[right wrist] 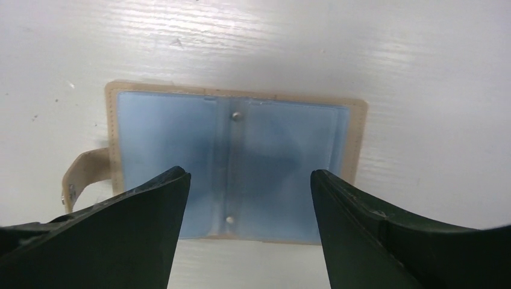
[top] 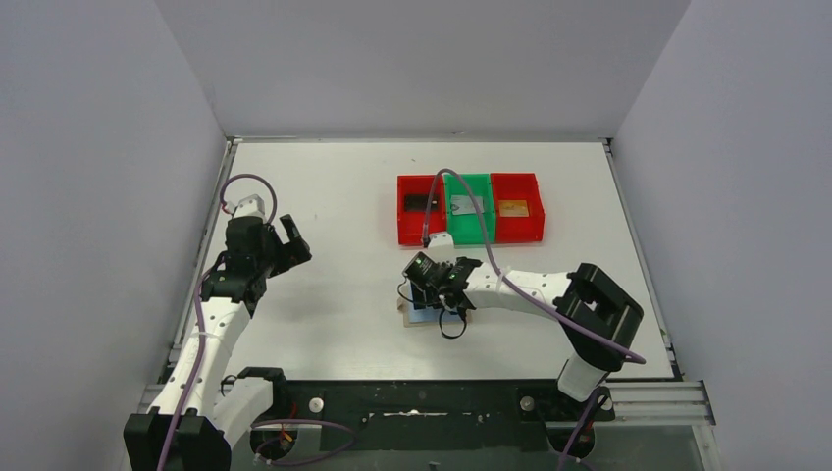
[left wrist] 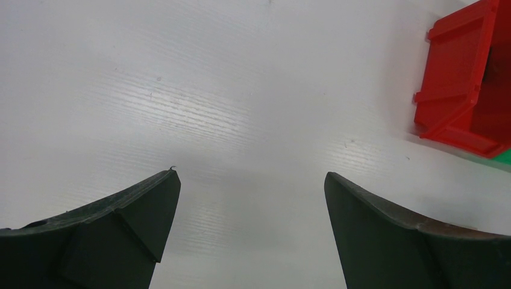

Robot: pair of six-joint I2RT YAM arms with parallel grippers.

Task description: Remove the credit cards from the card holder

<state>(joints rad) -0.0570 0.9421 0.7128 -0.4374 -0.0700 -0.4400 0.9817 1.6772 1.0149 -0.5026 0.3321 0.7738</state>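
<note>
The left gripper (left wrist: 250, 180) is held wide open and empty over the table (left wrist: 241, 90), with a red bin (left wrist: 461, 84) seen ahead to its right. The right gripper (right wrist: 250, 180) is spread wide too, nothing gripped. The card holder (right wrist: 265, 138) is laid open directly beneath it, blue lining up, tab (right wrist: 84, 171) by the left finger. Beyond that claw, a black card (top: 420, 202) is noted in the red bin, a silver-grey card (top: 461, 206) in the green bin (top: 466, 235) and a gold-orange card (top: 512, 208) in the far red bin (top: 518, 234).

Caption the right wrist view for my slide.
Open right gripper above the unfolded card holder on the white table, pale blue lining up, closure tab at left.
</note>
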